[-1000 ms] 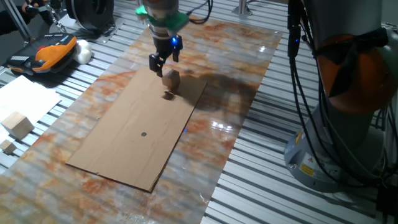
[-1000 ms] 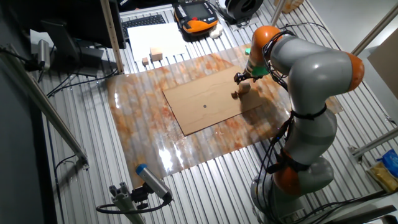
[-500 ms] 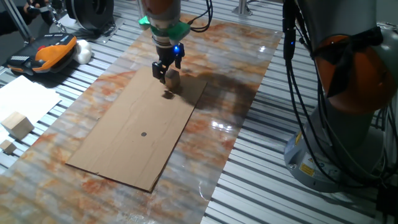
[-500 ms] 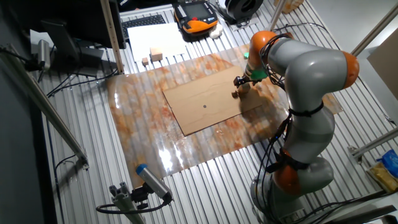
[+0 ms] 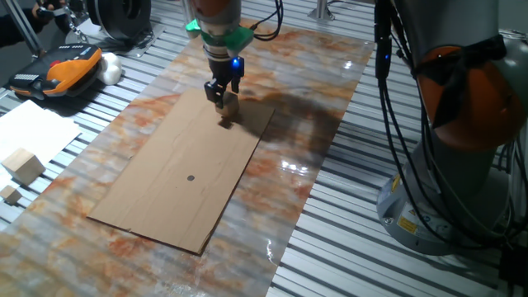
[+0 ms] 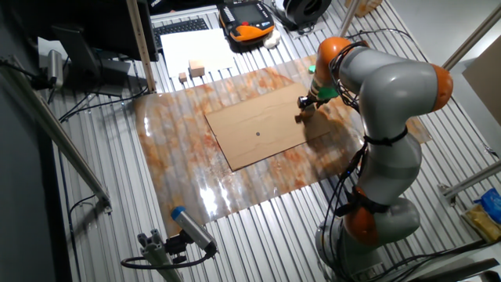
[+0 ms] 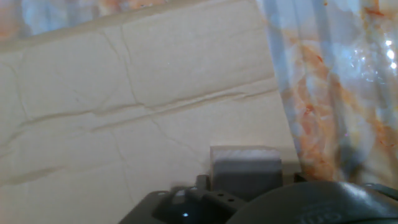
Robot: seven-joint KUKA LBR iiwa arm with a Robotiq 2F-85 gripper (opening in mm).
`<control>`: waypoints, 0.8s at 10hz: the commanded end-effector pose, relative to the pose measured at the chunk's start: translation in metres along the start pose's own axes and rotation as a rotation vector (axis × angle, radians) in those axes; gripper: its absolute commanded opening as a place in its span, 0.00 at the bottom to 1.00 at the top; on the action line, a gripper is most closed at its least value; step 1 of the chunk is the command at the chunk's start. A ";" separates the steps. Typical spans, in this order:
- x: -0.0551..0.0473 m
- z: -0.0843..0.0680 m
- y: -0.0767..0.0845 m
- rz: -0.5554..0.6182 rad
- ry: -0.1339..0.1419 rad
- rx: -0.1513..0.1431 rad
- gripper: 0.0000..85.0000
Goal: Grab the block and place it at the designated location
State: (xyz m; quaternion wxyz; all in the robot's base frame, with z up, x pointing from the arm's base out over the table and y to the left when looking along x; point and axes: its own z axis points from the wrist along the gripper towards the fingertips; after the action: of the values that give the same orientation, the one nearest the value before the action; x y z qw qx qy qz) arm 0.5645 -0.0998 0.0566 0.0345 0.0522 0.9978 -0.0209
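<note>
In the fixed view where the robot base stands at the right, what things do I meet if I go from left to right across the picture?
Larger wooden cube → orange-and-black handheld device → dark dot on the cardboard sheet → gripper at the block → robot base.

A ribbed metal table carries a marbled sheet under brown cardboard.

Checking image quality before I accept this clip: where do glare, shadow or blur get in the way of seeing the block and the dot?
One fixed view: sharp; glare patches on the glossy sheet, arm shadow beside the block, dot clear. The other fixed view: everything small, the gripper hides most of the block, dot faint. Hand view: soft and washed out; block close and blurred, cardboard creases visible, dot out of frame.
</note>
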 end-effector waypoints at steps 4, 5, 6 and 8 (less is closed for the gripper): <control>-0.003 -0.013 0.000 -0.085 0.075 0.002 0.00; -0.003 -0.021 0.001 -0.087 0.079 0.002 0.00; -0.004 -0.027 0.002 -0.086 0.085 -0.001 0.00; -0.003 -0.030 0.002 -0.087 0.072 0.005 0.00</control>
State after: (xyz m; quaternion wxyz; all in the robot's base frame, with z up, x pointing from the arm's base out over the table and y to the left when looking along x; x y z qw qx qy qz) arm 0.5654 -0.0961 0.0875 -0.0021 0.0098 0.9997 -0.0220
